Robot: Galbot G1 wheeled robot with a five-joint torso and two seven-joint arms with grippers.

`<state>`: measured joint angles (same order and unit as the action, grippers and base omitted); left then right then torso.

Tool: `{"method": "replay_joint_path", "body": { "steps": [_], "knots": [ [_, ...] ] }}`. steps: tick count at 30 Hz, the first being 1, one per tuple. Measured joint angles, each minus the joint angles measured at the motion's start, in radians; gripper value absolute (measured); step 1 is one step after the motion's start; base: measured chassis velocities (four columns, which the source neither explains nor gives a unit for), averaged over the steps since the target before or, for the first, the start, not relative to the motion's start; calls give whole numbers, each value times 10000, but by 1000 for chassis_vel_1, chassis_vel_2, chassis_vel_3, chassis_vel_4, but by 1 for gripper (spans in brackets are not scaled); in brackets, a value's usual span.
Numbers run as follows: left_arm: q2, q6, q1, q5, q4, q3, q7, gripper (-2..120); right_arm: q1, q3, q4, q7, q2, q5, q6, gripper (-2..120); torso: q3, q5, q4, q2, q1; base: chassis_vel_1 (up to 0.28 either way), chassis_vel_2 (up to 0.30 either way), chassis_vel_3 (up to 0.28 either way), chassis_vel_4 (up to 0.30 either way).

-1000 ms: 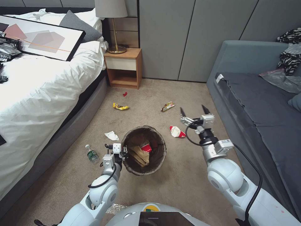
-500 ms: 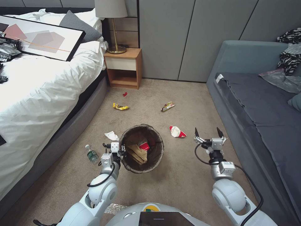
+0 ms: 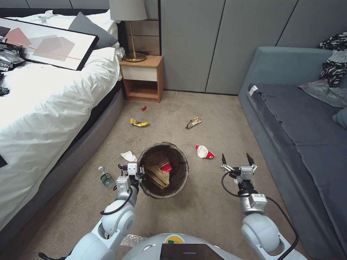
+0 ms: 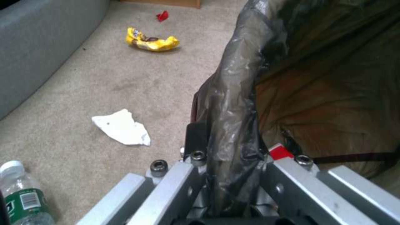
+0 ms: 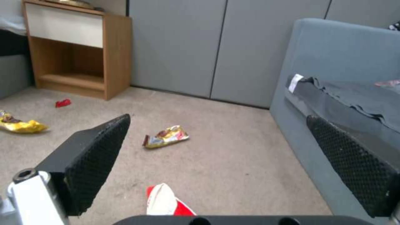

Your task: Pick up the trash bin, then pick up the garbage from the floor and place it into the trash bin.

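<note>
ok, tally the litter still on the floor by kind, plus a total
Snack wrappers: 2, yellow wrapper and red-gold wrapper
Paper cups: 1, crushed red-and-white cup
Tissues: 1, white tissue
Bottles: 1, green-labelled bottle
Small red scraps: 1, red scrap
Foil pieces: 1, silver foil piece
Total: 7

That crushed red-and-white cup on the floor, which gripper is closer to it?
Right. The right gripper hangs open just beside the cup; the left gripper clamps the bin's left rim.

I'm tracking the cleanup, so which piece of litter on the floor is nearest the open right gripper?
The crushed red-and-white paper cup, just ahead-left of the right gripper. The wrappers, tissue and bottle all lie farther off.
</note>
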<state>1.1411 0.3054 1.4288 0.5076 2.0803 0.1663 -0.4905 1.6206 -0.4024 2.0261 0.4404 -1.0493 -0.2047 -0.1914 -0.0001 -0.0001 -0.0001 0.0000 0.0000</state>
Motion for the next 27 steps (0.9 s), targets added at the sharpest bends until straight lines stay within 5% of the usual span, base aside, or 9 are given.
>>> {"method": "replay_joint_path", "body": {
  "steps": [8, 27],
  "knots": [
    [40, -15, 1, 0, -7, 11, 2, 2, -166, 137, -1, 28, -56, -1, 85, 100, 0, 2, 1, 0, 0, -72, 74, 71, -68],
    [152, -19, -58, 7, -40, 14, -12, 2, -421, 232, -28, 89, 26, -73, 187, 100, 1, 8, 0, 0, 0, -262, 262, 272, -259]
  ]
}}
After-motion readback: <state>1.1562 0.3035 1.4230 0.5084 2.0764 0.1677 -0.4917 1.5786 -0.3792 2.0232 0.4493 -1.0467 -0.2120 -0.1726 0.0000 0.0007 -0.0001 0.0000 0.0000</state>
